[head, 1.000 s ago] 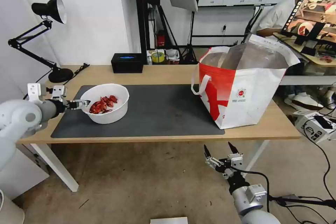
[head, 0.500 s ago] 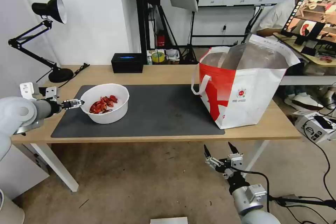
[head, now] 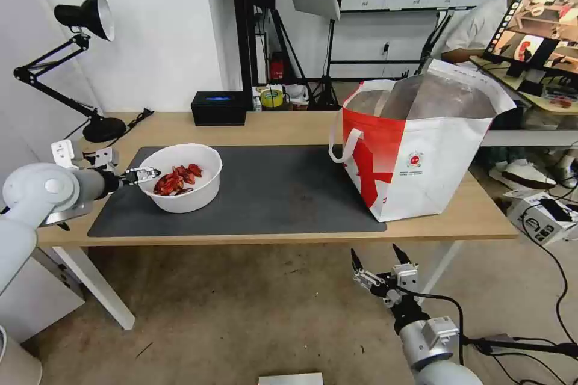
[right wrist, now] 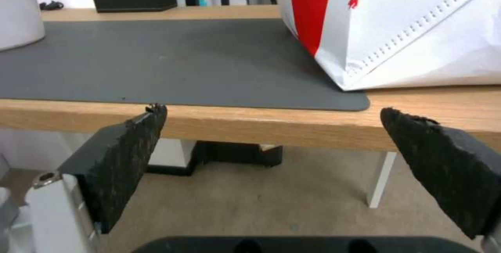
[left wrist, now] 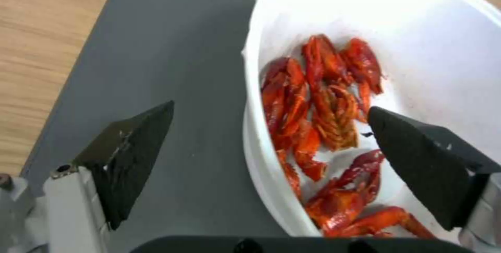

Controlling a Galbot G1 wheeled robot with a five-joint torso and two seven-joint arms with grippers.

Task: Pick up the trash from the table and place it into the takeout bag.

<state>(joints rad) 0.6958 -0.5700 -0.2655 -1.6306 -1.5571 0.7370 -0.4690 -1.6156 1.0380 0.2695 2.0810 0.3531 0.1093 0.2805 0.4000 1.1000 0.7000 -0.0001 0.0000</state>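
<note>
Head view: I'm bringing my left gripper (head: 146, 175) back in, fingers spread astride the bowl (head: 180, 177) rim on the mat (head: 271, 192), nothing gripped yet; right gripper (head: 383, 260) is idling, spread, below the table (head: 289, 126).

Bare mat (head: 277, 192) between bowl (head: 180, 177) and bag (head: 415, 150) gives passage; bag mouth open; lamp (head: 90, 72), black box (head: 218, 108) line worktop (head: 289, 126) back.
</note>
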